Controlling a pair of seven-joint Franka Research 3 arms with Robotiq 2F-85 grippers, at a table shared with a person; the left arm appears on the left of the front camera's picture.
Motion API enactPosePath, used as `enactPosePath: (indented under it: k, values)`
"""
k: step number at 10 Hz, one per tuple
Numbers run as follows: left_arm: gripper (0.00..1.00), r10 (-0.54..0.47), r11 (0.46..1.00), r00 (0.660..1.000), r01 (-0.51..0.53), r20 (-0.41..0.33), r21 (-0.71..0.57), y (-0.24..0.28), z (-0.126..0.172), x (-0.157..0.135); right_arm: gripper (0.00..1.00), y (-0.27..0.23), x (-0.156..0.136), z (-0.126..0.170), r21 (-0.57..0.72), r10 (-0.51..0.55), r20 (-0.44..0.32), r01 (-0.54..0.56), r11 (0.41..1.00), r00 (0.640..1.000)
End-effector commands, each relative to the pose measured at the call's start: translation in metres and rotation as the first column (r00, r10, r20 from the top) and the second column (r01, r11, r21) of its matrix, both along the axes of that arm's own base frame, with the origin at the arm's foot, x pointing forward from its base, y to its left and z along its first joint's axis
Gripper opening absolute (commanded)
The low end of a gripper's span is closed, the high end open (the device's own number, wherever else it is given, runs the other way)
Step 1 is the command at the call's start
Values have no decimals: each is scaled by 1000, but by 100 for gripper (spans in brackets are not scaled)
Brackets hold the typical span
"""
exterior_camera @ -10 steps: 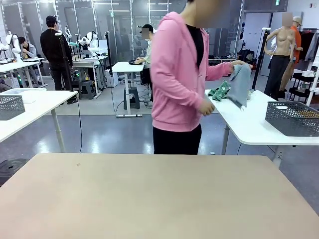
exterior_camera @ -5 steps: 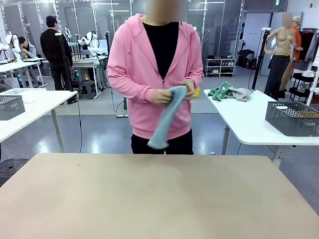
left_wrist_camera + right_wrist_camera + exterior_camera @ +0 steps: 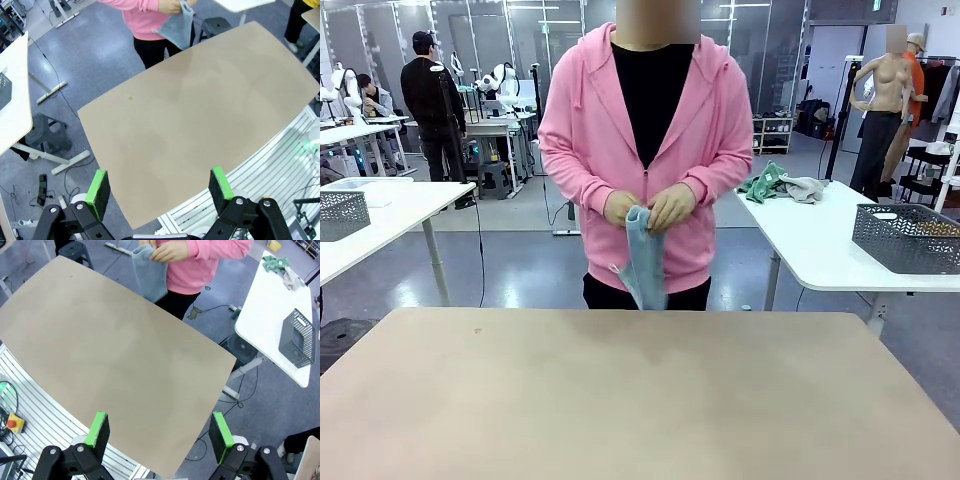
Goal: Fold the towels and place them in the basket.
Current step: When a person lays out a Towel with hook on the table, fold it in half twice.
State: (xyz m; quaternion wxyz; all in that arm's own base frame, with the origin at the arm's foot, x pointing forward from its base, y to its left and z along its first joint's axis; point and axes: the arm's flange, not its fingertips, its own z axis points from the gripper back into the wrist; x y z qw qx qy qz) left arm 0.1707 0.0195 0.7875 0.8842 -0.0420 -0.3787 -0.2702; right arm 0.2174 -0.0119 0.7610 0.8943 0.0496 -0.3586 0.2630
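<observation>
Front view: beige worktop (image 3: 620, 400) showed open flat surface edge to edge, w/ free room all across. A person in a pink hoodie stood at its far edge, hands (image 3: 672, 207) bunching a blue-grey towel (image 3: 642, 262) that hung just beyond that edge. Left claw (image 3: 160, 182) and right claw (image 3: 159, 427) hung high over the worktop's near side, jaws wide apart. Past the worktop's far-right corner stood a white side table (image 3: 810, 240) w/ grey basket (image 3: 908, 238) and green cloths (image 3: 760, 183).

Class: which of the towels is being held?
The blue-grey towel, hanging from the person's hands; the green towel and grey towel lie on the side table.
</observation>
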Motion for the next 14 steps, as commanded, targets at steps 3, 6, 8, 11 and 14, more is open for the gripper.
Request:
enactPosePath:
  k: [3,6,8,11,14]
  values:
    - [100,-4,1000,1000,4,2,0,-1,2,0,100,0,0,0,4,8,1,-8,1000,1000]
    - [100,-4,1000,1000,4,2,0,-1,2,0,100,0,0,0,4,8,1,-8,1000,1000]
    - [100,-4,1000,1000,4,2,0,-1,2,0,100,0,0,0,4,8,1,-8,1000,1000]
    - [100,-4,1000,1000,4,2,0,-1,2,0,100,0,0,0,4,8,1,-8,1000,1000]
    - [100,-4,1000,1000,4,2,0,-1,2,0,100,0,0,0,4,8,1,-8,1000,1000]
